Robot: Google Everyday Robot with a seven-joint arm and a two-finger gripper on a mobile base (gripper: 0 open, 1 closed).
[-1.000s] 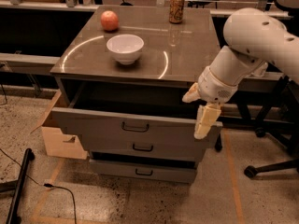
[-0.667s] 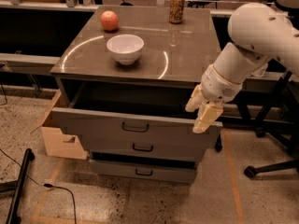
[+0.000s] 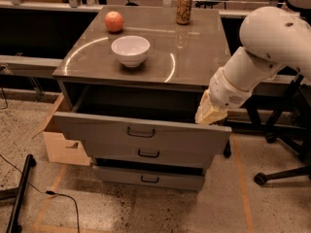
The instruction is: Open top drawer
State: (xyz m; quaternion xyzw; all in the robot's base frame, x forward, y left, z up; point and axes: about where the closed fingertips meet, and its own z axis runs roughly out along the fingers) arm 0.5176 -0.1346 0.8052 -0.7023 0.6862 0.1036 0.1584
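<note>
My claw (image 3: pixel 210 114) is up a bit from a second ago, at 3 o'clock of top drawer (image 3: pixel 97 129); it's shut. Drawer stays pulled out, 6 o'clock under worktop (image 3: pixel 194 57). Opening looks done.

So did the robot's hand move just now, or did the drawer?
The gripper went up a little. Before, it hung down over the right end of the top drawer's front, and now it sits by that drawer's top right corner. It did not visibly grab or let go of anything. The top drawer stayed pulled out. The bowl, apple and can stayed where they were.
</note>
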